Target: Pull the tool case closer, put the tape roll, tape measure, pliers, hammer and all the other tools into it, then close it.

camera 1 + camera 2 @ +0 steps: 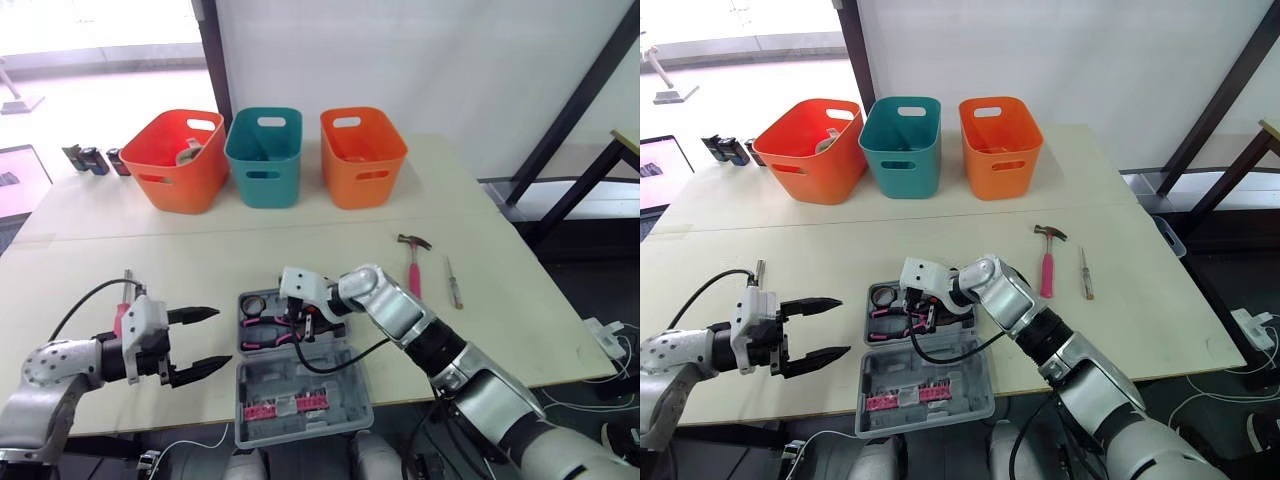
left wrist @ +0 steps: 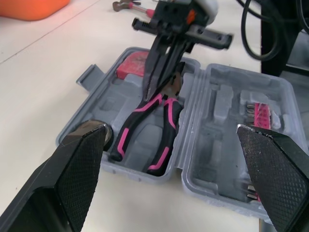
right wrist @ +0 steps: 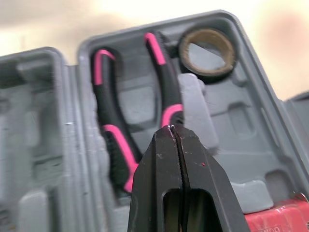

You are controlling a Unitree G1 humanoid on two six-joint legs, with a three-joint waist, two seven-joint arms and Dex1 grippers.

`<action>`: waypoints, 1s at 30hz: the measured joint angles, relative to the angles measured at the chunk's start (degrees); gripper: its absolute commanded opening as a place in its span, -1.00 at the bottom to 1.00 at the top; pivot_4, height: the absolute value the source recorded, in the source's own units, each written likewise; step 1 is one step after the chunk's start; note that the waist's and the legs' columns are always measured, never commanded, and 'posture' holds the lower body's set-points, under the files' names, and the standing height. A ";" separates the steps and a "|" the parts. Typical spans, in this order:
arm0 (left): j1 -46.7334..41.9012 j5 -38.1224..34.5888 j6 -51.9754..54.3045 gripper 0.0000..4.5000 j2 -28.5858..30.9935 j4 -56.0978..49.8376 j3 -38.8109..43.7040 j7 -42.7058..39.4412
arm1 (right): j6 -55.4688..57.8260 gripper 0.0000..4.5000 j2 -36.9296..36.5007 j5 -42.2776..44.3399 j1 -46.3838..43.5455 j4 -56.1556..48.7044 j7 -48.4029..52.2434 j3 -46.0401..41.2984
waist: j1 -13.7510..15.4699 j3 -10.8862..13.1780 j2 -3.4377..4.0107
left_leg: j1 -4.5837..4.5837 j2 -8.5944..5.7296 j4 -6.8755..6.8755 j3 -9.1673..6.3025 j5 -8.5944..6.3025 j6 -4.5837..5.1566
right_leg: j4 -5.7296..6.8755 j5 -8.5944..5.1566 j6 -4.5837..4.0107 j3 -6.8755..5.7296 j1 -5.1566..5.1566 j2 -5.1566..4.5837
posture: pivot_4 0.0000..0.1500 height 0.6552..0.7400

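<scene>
I've got my left silver arm (image 1: 55,372) bent low, forearm level, pointing inward; left black two-finger gripper (image 1: 222,338) spread wide; right silver arm (image 1: 400,312) reaches fwd & across to centre, wrist tipped down; right black two-finger gripper (image 3: 172,129) pressed tight, no gap btwn fingers.

This looks like a robotics lab or test room. A plain white wall (image 1: 400,60) stands at 12 o'clock behind a large pale table (image 1: 300,215) with three plastic bins (image 1: 264,160) in a row. Black metal struts (image 1: 572,112) lean at 2 o'clock; loose cables (image 1: 588,405) lie on the floor (image 1: 600,270) at 4 o'clock.
</scene>
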 measured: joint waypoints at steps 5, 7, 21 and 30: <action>0.14 0.00 0.05 1.00 0.00 0.01 0.00 -0.01 | -1.03 -0.99 0.11 -0.58 0.47 1.08 -1.00 -0.41 | 0.04 0.00 0.00 | 0.00 0.00 0.00 0.00 0.00 0.00 | 0.00 0.00 0.00 0.00 0.00 0.00 | 1.00 1.00; 0.14 0.01 0.05 1.00 0.00 0.01 0.00 -0.02 | -0.85 -0.99 0.11 -1.01 0.46 1.35 -0.80 -0.05 | 0.04 -0.01 0.00 | 0.04 0.00 0.00 0.00 0.00 0.00 | 0.00 -0.01 -0.01 0.00 0.03 0.00 | 1.00 1.00; 0.53 0.55 -1.32 1.00 0.06 1.51 0.12 -0.63 | -4.49 -0.99 0.04 -9.92 1.49 1.80 -2.88 5.56 | 0.15 -0.80 0.08 | 1.12 -0.02 -0.11 0.02 -0.04 -0.06 | -0.46 -0.10 -0.02 0.00 1.02 -0.11 | 1.00 1.00; 0.50 1.28 -3.94 1.00 0.22 4.83 0.17 -1.71 | -6.30 -0.99 0.22 -11.91 2.42 1.87 -3.90 5.89 | 0.20 -1.26 0.01 | 1.12 -0.05 -0.14 0.02 -0.05 -0.06 | -0.51 -0.07 -0.08 0.00 1.04 -0.14 | 1.00 1.00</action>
